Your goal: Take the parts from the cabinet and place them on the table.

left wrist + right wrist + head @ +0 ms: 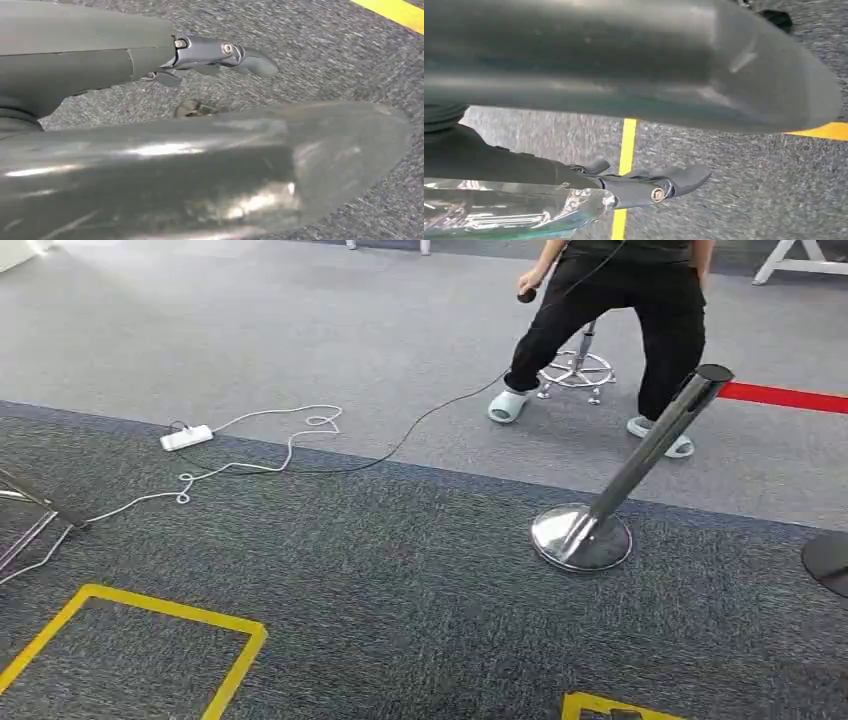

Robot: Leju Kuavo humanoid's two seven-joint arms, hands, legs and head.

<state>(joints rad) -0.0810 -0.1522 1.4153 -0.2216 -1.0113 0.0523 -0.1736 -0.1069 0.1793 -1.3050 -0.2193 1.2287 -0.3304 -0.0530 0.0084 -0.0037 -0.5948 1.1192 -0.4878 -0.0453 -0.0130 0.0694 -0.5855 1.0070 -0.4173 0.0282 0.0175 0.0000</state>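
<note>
Both hands hang over carpet: left hand (220,55) empty, fingers apart; right hand (644,185) seems to touch a crinkled clear bag (509,210), probably a part, light and slippery; grip uncertain.

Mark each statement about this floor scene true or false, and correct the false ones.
1. A white power strip lies on the carpet. True.
2. The person wears white trousers. False: the trousers are black.
3. Yellow tape marks the floor. True.
4. The chrome post has a square base. False: its base is round.
</note>
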